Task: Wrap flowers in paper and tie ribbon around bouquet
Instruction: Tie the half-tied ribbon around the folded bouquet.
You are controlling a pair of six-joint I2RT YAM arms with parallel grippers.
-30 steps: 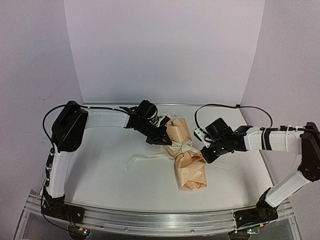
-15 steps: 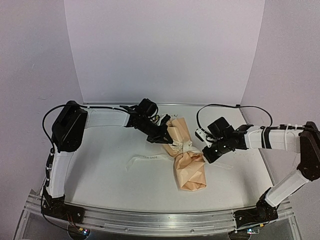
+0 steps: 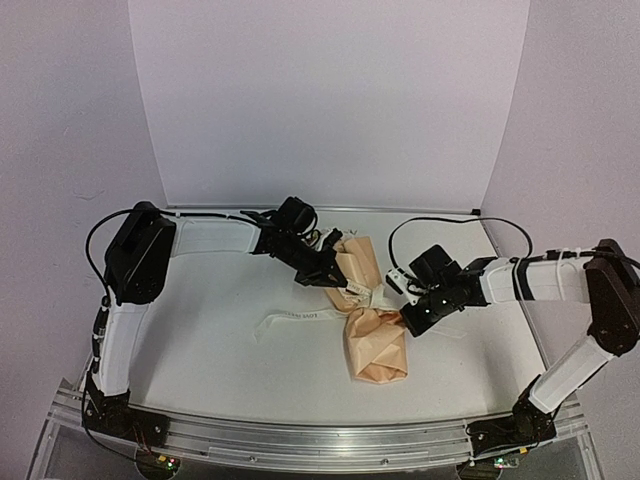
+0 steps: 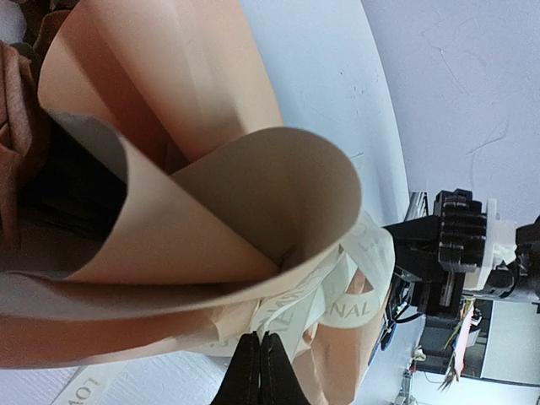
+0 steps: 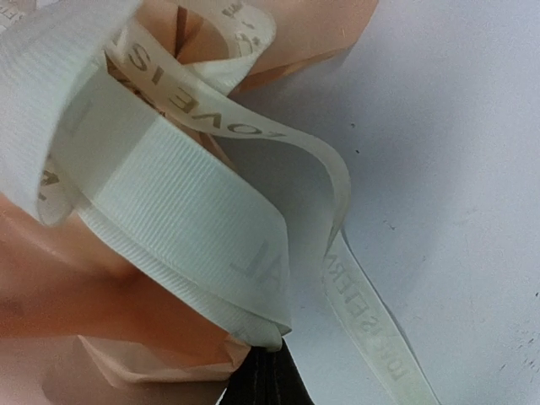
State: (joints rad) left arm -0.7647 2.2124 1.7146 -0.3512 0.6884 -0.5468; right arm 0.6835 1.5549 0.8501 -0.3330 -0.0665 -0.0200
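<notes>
The bouquet (image 3: 372, 335) lies across the middle of the table, its tan paper (image 4: 211, 194) rolled into a cone. A rust-brown rose of the flowers (image 4: 15, 80) shows at the wide end. The cream ribbon (image 3: 368, 297) is looped around the cone's waist. My left gripper (image 3: 335, 282) is at the cone's left side and is shut on a ribbon strand (image 4: 291, 325). My right gripper (image 3: 404, 318) is at the right side, shut on a folded ribbon loop (image 5: 194, 219). The closed fingers of both are in view up to the ribbon at their tips.
One loose ribbon tail (image 3: 292, 317) trails left over the white tabletop (image 3: 220, 330). Another tail (image 5: 371, 337) lies flat to the right of the bouquet. White walls (image 3: 320, 100) close in the back and both sides.
My right gripper has moved left, closer to the bouquet's waist, with the ribbon loop. The cone's narrow end has shifted slightly left. The left gripper has hardly moved.
</notes>
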